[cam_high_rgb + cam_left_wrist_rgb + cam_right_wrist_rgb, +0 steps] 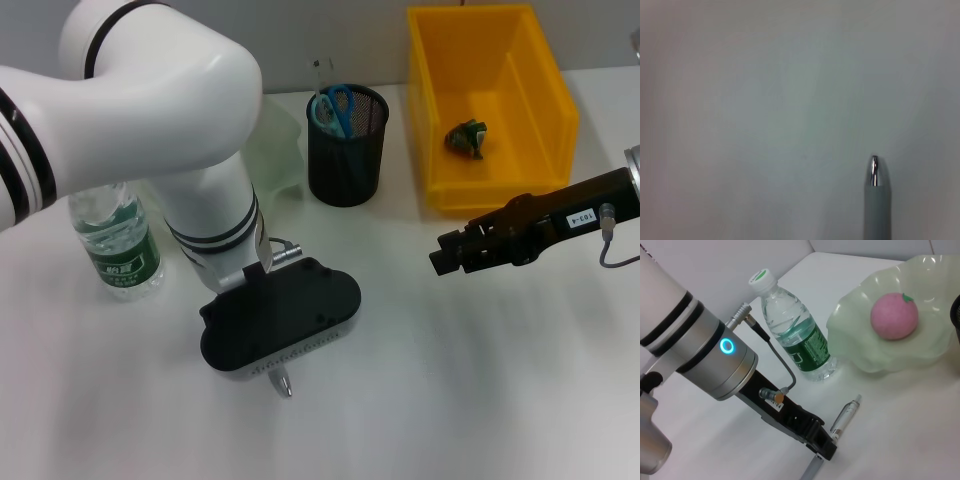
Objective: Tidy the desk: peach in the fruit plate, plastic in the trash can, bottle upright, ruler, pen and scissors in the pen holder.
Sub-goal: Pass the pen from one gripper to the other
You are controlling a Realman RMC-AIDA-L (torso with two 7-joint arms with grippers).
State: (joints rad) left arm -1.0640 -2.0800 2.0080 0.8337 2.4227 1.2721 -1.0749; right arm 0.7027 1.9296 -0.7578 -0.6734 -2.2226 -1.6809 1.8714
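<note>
Head view: scissors point(337, 108) are seen in the holder point(346, 146), plastic point(466, 138) binned, peach point(894, 316) plated, bottle point(118, 240) upright. Only the pen point(845, 417) is left on the table point(450, 380), under the left gripper point(280, 318), whose jaws are closed on it; the right gripper point(445, 252) hovers apart, apparently closed on nothing.

The left gripper point(264, 328) is lowered to the white table point(450, 400), its fingers hidden under the black wrist housing; only the silver tip of a grey pen point(285, 384) is seen beneath it. Behind it stand a clear plastic water bottle with a green label point(118, 245), upright, and a black mesh pen holder point(347, 145) with blue-handled scissors point(333, 108). The right gripper point(437, 262) is held above the table before a yellow plastic bin point(492, 105) containing a crumpled dark scrap point(466, 138).
</note>
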